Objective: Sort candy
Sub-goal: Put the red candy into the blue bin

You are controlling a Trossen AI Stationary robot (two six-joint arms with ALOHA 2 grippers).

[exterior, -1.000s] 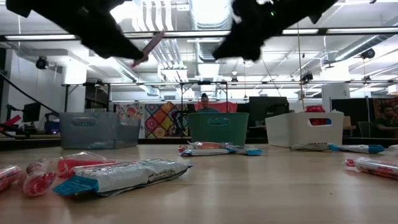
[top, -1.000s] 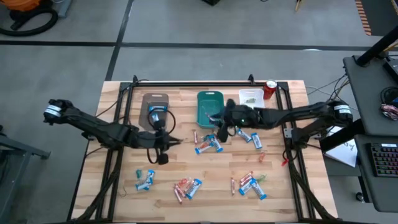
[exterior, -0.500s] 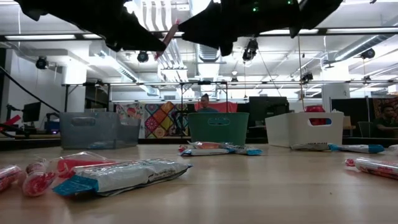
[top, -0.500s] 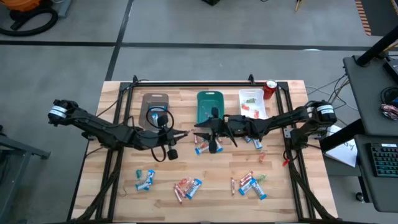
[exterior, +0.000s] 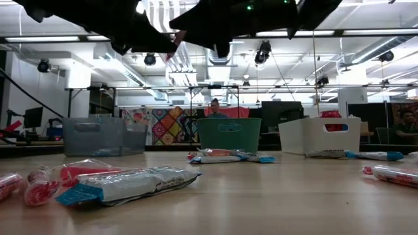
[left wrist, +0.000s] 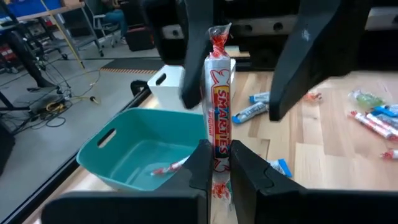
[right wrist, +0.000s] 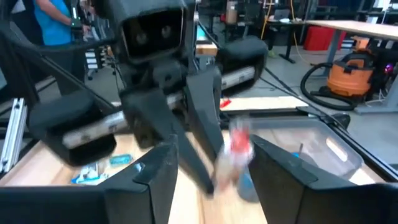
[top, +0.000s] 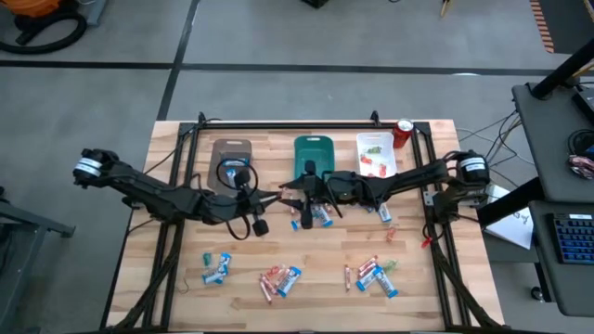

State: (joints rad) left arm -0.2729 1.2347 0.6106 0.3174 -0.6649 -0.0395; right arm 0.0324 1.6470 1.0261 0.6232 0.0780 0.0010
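**A:** Between the left gripper's (left wrist: 216,163) fingers, mid-table and up off the wood, there's a slim red-and-white candy stick (left wrist: 219,121) — clamped by its lower end, standing upright, twisted tip on top.

**B:** And the right gripper (right wrist: 214,163) is right in front of it, jaws spread wide, one finger either side of that stick. Nothing held on that side. Looks like a handover to me.

**A:** I'd agree. It's a light thing, a roll of sweets in thin wrap — fairly stiff along its length, but the film will be slick and the twisted ends crumple. I'd take it on the firm middle, above the left fingers, not by the tip.

**B:** From overhead the two grippers meet just in front of the teal tray (top: 314,149). Brown tray (top: 231,150) sits to its left, white tray (top: 376,148) to its right, a red can (top: 404,132) at the far corner.

**A:** Plenty left on the wooden table (top: 186,297): loose candy (top: 281,279) scattered along the near side, blue-and-white wrappers and red sticks mixed in little heaps.

**B:** Beyond the table it's an open workshop — grey floor, ceiling strip lights, desks, an orange vacuum, and a person seated behind the teal tray in the low view.
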